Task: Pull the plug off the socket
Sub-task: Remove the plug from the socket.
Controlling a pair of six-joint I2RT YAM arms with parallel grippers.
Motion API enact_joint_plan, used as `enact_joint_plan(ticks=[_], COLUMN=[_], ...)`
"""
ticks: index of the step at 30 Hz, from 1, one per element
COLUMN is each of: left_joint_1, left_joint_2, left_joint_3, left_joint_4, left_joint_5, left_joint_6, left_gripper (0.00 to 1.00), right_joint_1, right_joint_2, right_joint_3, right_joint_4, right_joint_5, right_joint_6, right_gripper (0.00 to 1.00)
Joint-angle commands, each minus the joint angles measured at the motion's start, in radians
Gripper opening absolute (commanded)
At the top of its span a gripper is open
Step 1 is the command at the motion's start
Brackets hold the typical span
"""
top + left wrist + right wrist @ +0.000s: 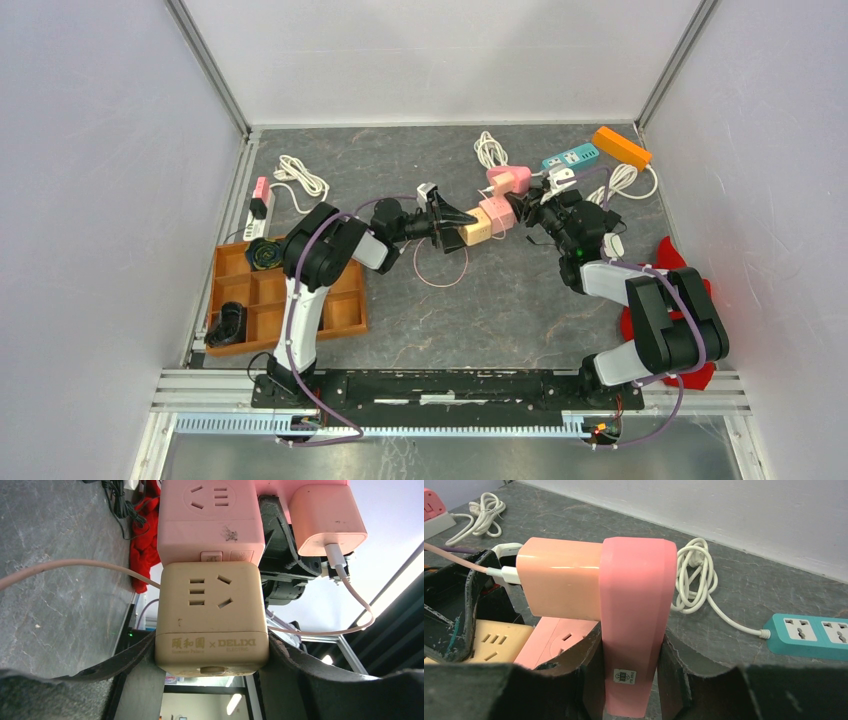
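My left gripper (455, 222) is shut on a beige cube socket (474, 232), with one finger on each side of it in the left wrist view (211, 625). The beige cube sits flush against a pink socket block (210, 520); the joint between them is visible. My right gripper (527, 208) is shut on a separate, darker pink adapter, and both are held above the table. A peach charger (559, 582) with a pinkish USB cable is plugged into the darker pink adapter's side. A thin pinkish cable (440, 272) loops on the table below.
A wooden tray (345, 318) lies at the left by the left arm. A teal power strip (570, 157), an orange strip (621, 146) and white cable coils (490, 150) lie at the back. A white strip (258, 208) and a red cloth (668, 258) lie at the sides.
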Motion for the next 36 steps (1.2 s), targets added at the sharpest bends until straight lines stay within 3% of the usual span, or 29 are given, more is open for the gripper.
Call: enact_joint_plan(ticks=[1,5,16,22,30,36], left_joint_1=[0.100,0.110,0.077,0.076,0.082,0.096], left_joint_2=[-0.024,-0.034,-0.154,-0.136,-0.132,-0.218], left_joint_3=[-0.004,0.003,0.035,0.032,0.020,0.038], left_joint_4=[0.275,0.248,-0.232,-0.180,-0.139,-0.509], left_joint_5=[0.003,0.019,0.071,0.068,0.053,0.033], left_joint_6=[-0.156,-0.130,0.238,0.209,0.173,0.387], left_gripper=[0.02,0.02,0.02,0.02,0.02,0.02], right_joint_1=[-0.057,-0.056,-0.056,-0.052,0.027,0.066], right_joint_2=[-0.027,-0.033,-0.028,0.036,0.075,0.129], right_joint_3=[0.000,0.004,0.009,0.036,0.035,0.017], right_joint_4=[0.081,0.067,0.051,0.076,0.110,0.113], right_joint_5=[0.103,0.138,0.151,-0.081,-0.097,-0.064], right_joint_6=[-0.087,-0.105,-0.111,0.057,0.278,0.365], right_gripper=[0.00,0.00,0.00,0.00,0.00,0.00])
